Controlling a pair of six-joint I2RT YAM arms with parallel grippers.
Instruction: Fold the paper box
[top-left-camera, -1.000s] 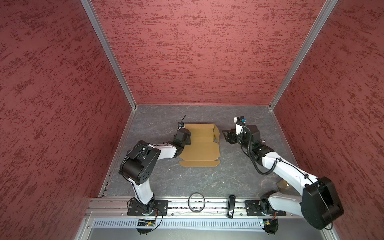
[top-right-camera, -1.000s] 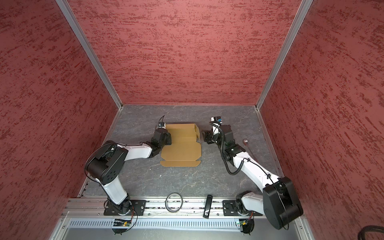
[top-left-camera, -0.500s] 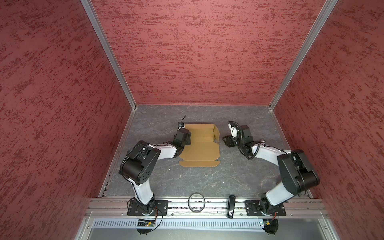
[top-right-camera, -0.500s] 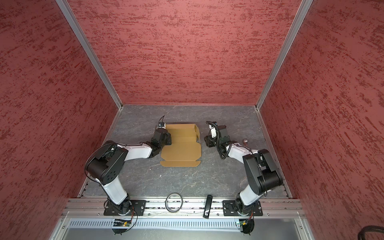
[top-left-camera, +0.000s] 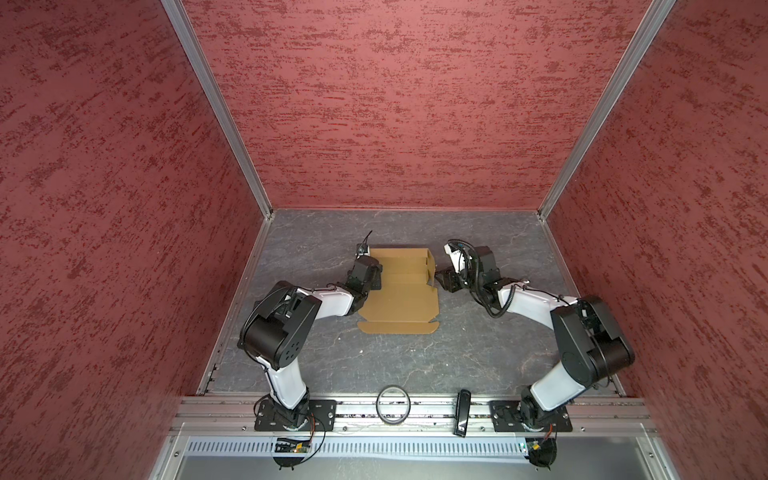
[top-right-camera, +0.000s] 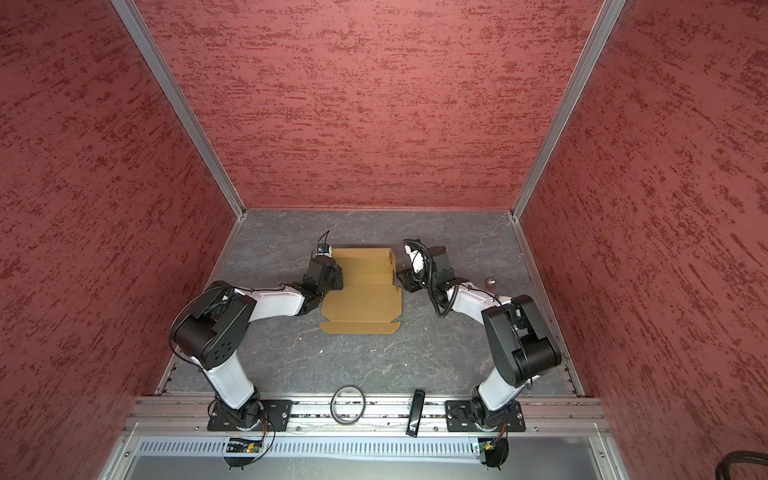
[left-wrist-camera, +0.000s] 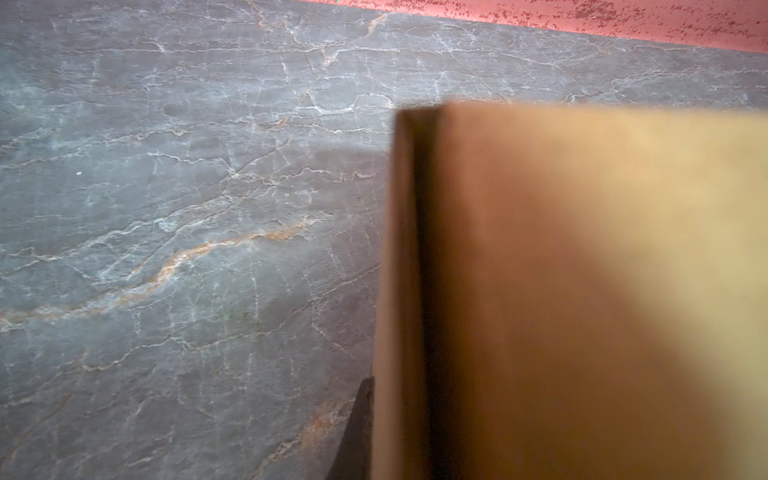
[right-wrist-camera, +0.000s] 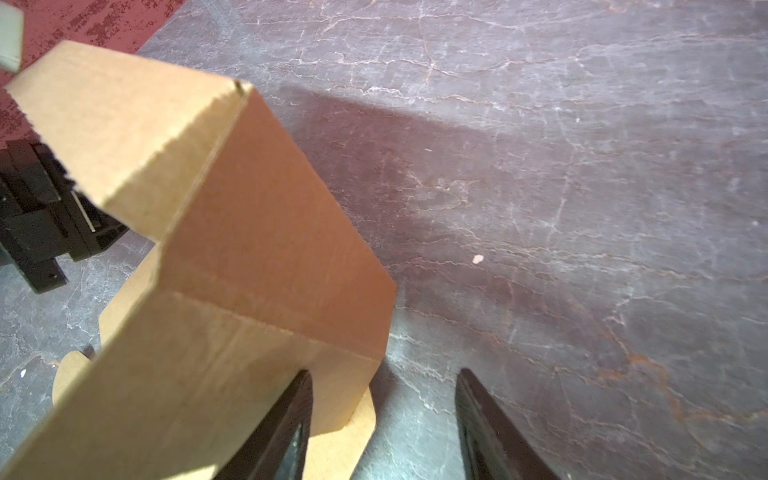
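— Where is the paper box (top-left-camera: 399, 291)?

— It sits mid worktop (top-left-camera: 415, 365), between the two arms in both top views. It is plain tan corrugated cardboard with no print. The near panel lies flat and ends in a narrow lip with notched corners. The far part is creased, and its side flaps stand up.

— And the surfaces?

— The right wrist view shows fine ribbing on the cardboard and a jagged cut edge along one flap. The worktop is dark grey and stone-like, with pale and rust-coloured veins.

— What about the end effectors?

— The left end effector (top-left-camera: 374, 276) is closed on the box's left flap. In the left wrist view only one dark finger (left-wrist-camera: 357, 432) shows, against the flap's outer face. The close, blurred cardboard hides the other finger. The right end effector (right-wrist-camera: 380, 424) has its fingers apart beside the right flap. One finger (right-wrist-camera: 291, 419) overlaps the flap's edge, but whether it touches cannot be told.
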